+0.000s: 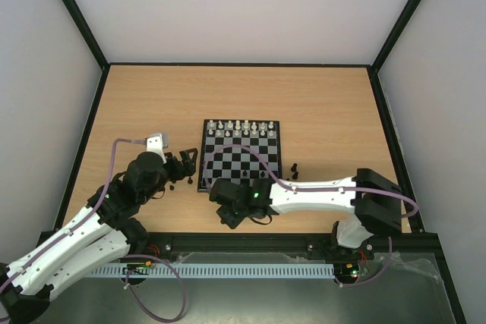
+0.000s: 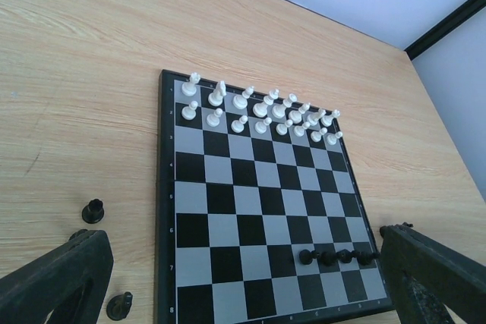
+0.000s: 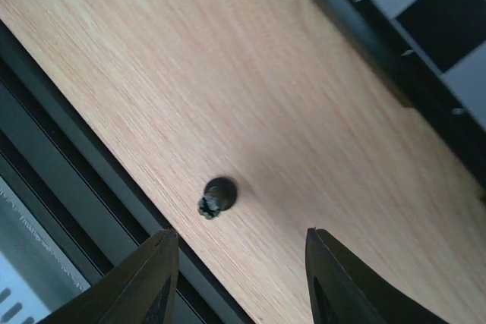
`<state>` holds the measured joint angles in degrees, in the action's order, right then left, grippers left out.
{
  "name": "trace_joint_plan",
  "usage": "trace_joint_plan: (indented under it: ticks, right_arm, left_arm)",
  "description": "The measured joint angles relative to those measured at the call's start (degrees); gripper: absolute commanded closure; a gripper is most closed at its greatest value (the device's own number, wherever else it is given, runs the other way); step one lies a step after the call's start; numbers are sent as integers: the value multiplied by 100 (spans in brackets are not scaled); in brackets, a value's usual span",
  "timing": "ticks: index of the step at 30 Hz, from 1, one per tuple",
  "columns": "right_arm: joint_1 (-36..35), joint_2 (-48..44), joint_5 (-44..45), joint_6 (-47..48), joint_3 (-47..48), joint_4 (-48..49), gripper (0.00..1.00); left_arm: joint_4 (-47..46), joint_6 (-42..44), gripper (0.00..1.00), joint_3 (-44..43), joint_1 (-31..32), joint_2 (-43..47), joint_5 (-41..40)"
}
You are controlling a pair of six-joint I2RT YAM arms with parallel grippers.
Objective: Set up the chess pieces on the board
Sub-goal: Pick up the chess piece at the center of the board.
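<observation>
The board (image 1: 241, 158) lay in the middle of the wooden desk (image 1: 326, 104), just in front of both arms, I think so that each arm could reach its own side of it. The white pieces (image 2: 258, 108) stood upright in the two far rows, and these rows looked complete. On the near side only four black pawns (image 2: 338, 256) stood, side by side in the second row from the near edge, toward the right. The other near squares were bare. So my judgement was that the white half was done and the black half only begun.

The right claw (image 3: 239, 263) hung low over the desk, just off the near edge of the board, its jaws apart and nothing between them. One black piece (image 3: 219, 195) sat on the wood just ahead of the fingertips, not touching them. Seen from above, I could not tell which figure it was. The claw seemed lined up to close on it. The piece was very small, so the grip would need care.

The left claw (image 2: 243, 244) was also spread wide and empty, hovering just beside the left edge of the board. A loose black figure (image 2: 93, 210) and a second black figure (image 2: 119, 305) stood on the desk near it, and a small black group (image 1: 294, 171) waited by the right edge. No box or tray was in view, and the board was the only thing that carried pieces
</observation>
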<state>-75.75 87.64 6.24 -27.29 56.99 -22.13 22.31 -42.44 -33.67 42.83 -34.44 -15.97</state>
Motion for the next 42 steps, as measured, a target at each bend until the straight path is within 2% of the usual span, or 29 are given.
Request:
trace_joint_plan:
  ticks: [7, 15, 19, 25, 31, 34, 42]
  right_arm:
    - [-310, 706, 63, -63, 304, 42, 55]
    - [-350, 1130, 201, -170, 461, 42, 60]
    - [-350, 1325, 201, -188, 509, 42, 66]
    - [-350, 1427, 216, -201, 544, 61, 73]
    - [-350, 1429, 278, -234, 614, 61, 86]
    - [-350, 1429, 308, -238, 616, 63, 90]
    - [-350, 1246, 505, -343, 592, -13, 91]
  left_arm:
    - [61, -2, 1, 0, -7, 229, -15]
    - [151, -4, 1, 0, -7, 400, -15]
    - [173, -4, 1, 0, -7, 409, -13]
    - [186, -4, 1, 0, -7, 420, -13]
    - [221, -4, 0, 0, -7, 476, -13]
    - [240, -4, 1, 0, -7, 476, -13]
    - [245, -4, 1, 37, -7, 470, 11]
